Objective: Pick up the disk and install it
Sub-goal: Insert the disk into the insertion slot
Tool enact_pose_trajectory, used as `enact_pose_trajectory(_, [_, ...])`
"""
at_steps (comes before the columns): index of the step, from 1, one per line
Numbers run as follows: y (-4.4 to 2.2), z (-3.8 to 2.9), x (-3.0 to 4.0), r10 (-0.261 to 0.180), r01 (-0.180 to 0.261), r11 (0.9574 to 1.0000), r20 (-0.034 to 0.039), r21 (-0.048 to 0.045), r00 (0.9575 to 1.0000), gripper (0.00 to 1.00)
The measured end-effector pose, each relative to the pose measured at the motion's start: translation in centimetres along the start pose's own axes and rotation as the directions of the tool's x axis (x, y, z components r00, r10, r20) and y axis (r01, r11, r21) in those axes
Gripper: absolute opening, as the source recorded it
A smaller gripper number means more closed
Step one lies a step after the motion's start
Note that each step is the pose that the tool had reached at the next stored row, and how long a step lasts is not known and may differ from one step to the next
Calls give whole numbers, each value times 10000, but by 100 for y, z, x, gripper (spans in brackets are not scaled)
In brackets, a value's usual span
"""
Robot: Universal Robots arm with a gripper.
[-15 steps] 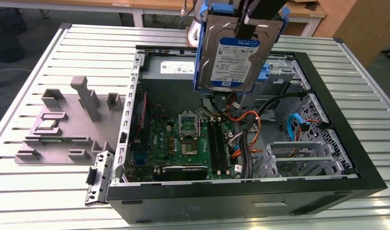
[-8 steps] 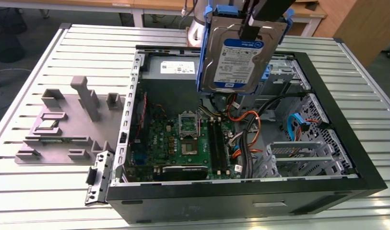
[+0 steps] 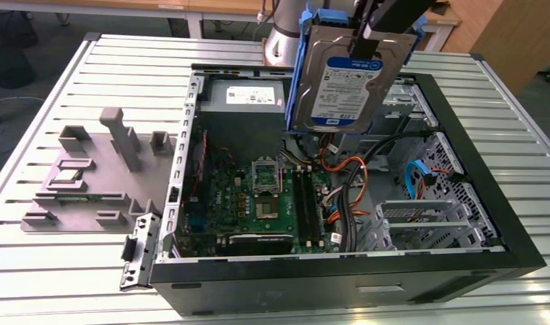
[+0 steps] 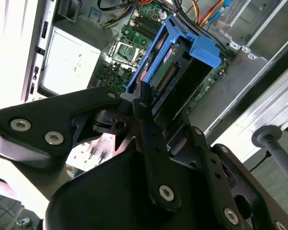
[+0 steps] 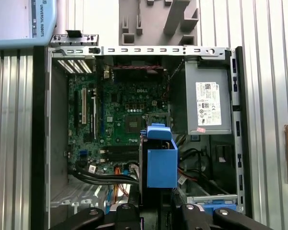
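Note:
The disk (image 3: pixel 341 84), a silver hard drive with a white-and-blue label in a blue carrier frame, hangs nearly upright above the open computer case (image 3: pixel 491 203). My gripper (image 3: pixel 371 42) comes down from above and is shut on its upper edge. In the second wrist view the black fingers (image 4: pixel 145 108) clamp the blue-framed disk (image 4: pixel 175 72) over the motherboard. In the first wrist view the disk's blue carrier (image 5: pixel 159 163) points down into the case, with the gripper (image 5: pixel 153 213) just behind it.
Inside the case are a green motherboard (image 3: pixel 256 203), a grey power supply (image 3: pixel 243 98) with a white sticker, coloured cables (image 3: pixel 347 176) and a metal drive cage (image 3: pixel 419 217). A grey plastic fixture (image 3: pixel 94 169) stands on the slatted metal table (image 3: pixel 40 271) at the exterior view's left.

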State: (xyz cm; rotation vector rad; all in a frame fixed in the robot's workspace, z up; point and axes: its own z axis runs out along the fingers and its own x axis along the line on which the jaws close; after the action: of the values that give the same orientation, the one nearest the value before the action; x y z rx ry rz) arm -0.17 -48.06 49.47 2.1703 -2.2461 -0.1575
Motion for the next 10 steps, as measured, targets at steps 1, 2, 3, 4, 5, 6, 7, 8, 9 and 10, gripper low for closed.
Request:
enact_pose_trajectory(1, [-11,0,1,1,-1,10000,0,0,10000,35])
enact_pose_trajectory(2, [-23,0,2,1,-1,10000,0,-1,10000,35])
enact_pose_trajectory(3, [-36,-1,2,1,-1,10000,0,-1,10000,35])
enact_pose_trajectory(4, [-48,-1,3,1,-1,10000,0,-2,10000,35])
enact_pose_trajectory(5, [-60,-1,4,1,-1,10000,0,-3,10000,35])
enact_pose_trajectory(6, [-71,-2,4,2,-2,10000,0,-3,10000,35])
enact_pose_trajectory(7, [-81,-2,4,1,-1,10000,0,-3,10000,35])
enact_pose_trajectory(8, [-91,-1,5,1,-1,10000,0,-4,10000,35])
enact_pose_trajectory(9, [-101,-2,5,1,-1,10000,0,-4,10000,35])
enact_pose_trajectory(10, [-112,-2,6,1,-1,10000,0,-5,10000,35])
